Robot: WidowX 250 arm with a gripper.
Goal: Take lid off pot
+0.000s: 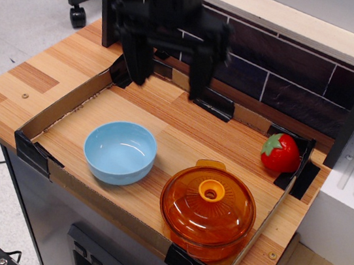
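Note:
The translucent orange pot stands at the front right corner of the cardboard-edged tray. The domed orange lid sits on it, with its ring-shaped yellow-orange knob at the centre. My black gripper hangs above the back of the tray, up and to the left of the pot and well apart from it. Its two fingers are spread wide and hold nothing.
A light-blue bowl sits left of the pot. A red toy strawberry lies at the tray's back right corner. The low cardboard tray wall with black tape corners rings the area. A dark tiled backsplash rises behind.

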